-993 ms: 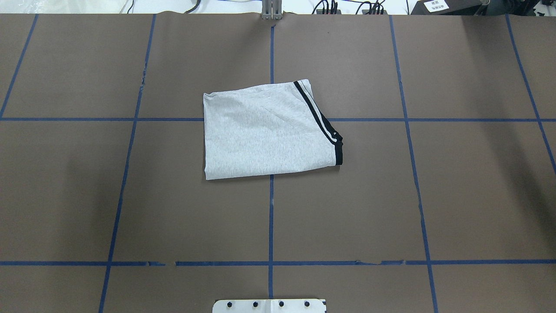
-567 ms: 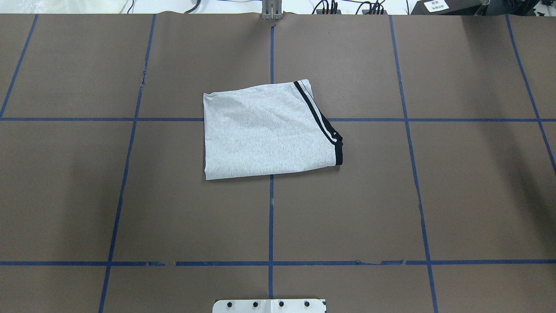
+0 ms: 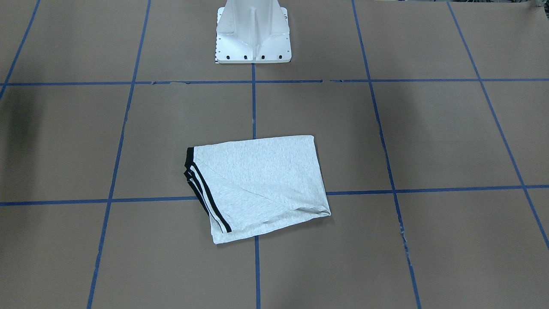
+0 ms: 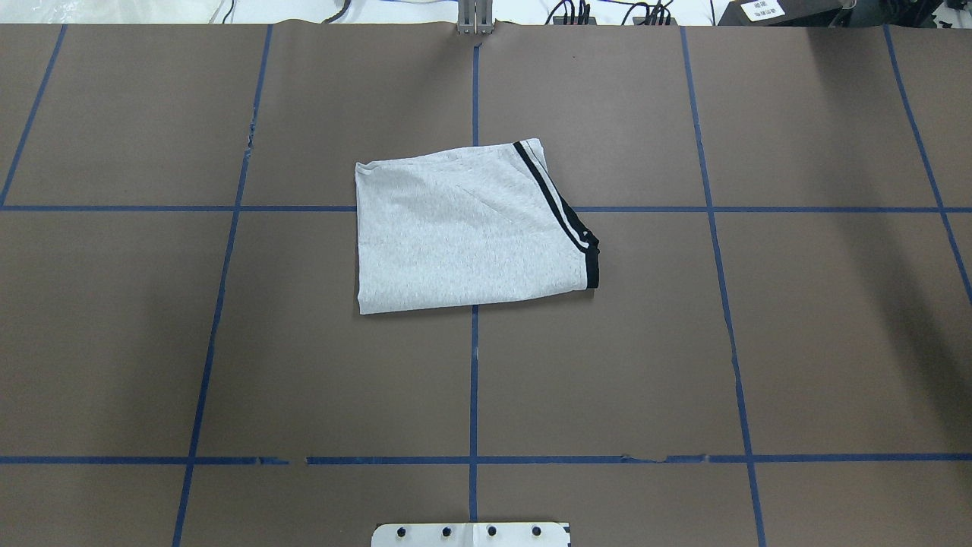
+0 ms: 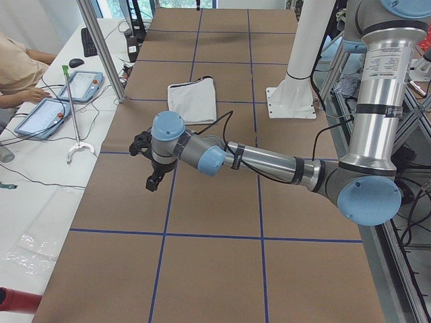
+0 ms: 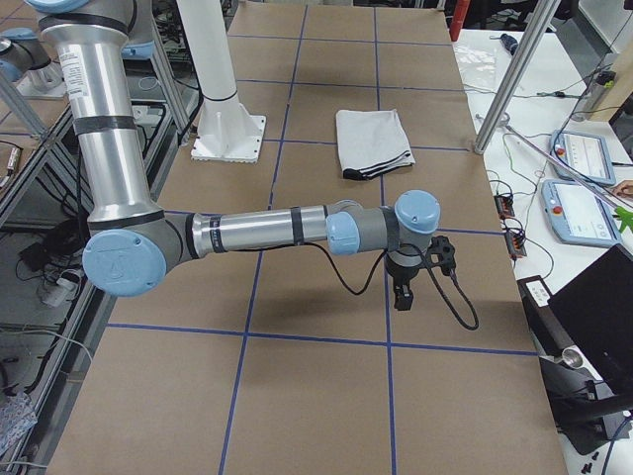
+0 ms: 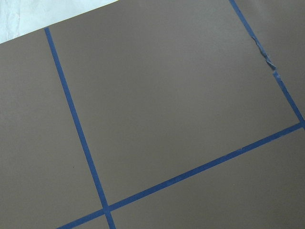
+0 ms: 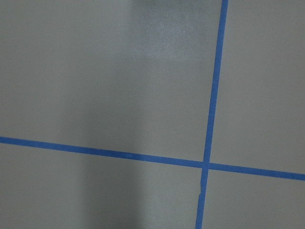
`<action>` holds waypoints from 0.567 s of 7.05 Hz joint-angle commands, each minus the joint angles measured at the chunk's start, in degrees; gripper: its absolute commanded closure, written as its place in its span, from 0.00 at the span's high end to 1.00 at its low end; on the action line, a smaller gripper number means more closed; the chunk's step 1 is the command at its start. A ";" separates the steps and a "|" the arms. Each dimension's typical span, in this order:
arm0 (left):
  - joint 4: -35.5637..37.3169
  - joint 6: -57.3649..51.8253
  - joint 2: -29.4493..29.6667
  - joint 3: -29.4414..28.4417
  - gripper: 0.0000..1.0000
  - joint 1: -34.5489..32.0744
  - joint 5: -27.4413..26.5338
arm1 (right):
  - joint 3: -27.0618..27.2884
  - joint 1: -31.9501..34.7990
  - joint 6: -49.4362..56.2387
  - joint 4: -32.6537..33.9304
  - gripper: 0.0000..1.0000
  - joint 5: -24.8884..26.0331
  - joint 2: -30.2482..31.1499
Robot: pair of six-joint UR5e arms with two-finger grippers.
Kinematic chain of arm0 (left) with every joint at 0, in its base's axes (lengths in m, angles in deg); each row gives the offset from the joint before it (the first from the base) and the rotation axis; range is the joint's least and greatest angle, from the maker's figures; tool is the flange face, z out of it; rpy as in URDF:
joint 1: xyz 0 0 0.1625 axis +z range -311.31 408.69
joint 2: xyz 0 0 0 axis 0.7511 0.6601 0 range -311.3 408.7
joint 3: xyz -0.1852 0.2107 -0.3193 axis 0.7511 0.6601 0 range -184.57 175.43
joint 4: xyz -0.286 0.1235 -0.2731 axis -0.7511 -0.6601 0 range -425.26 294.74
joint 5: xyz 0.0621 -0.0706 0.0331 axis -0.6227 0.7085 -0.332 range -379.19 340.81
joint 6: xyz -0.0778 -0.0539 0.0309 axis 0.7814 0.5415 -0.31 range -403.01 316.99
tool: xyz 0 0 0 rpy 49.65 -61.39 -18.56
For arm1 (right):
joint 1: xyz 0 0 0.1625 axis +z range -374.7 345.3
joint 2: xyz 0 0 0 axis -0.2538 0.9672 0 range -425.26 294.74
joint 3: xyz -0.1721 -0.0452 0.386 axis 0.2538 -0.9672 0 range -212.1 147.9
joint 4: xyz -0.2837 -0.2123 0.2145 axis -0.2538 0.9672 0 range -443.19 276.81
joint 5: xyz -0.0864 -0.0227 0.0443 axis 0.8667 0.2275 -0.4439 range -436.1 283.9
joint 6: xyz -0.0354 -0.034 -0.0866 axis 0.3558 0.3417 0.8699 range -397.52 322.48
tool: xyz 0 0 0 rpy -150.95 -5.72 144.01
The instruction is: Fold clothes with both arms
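Note:
The grey T-shirt [image 4: 463, 232] lies folded into a rough rectangle at the table's middle, black-and-white stripes along its right edge; its print is hidden. It also shows in the front view [image 3: 261, 184] and both side views [image 5: 192, 101] [image 6: 373, 142]. My left gripper [image 5: 152, 180] hangs over bare table far to the shirt's left. My right gripper [image 6: 403, 297] hangs over bare table far to its right. Both show only in the side views, so I cannot tell if they are open or shut. Both wrist views show only brown table and blue tape, but for a strip of white bench in the left one.
The white pedestal [image 3: 253, 34] stands at the robot side of the brown table [image 4: 683, 342], which is marked with blue tape lines. Tablets [image 5: 81, 84] and cables lie on the white bench beyond the far edge, where an operator's arm [image 5: 20, 67] rests.

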 commanded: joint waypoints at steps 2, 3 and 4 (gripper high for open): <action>-0.14 0.02 -1.98 0.52 1.00 0.08 0.25 | 2.45 -0.87 0.09 -0.06 1.00 0.02 2.28; -0.22 -0.07 -1.89 -0.44 1.00 0.17 0.25 | 2.37 -0.88 0.09 -0.06 1.00 0.01 2.28; -0.31 -0.16 -1.80 -0.71 1.00 0.17 0.25 | 2.11 -0.88 0.00 -0.06 1.00 0.01 2.28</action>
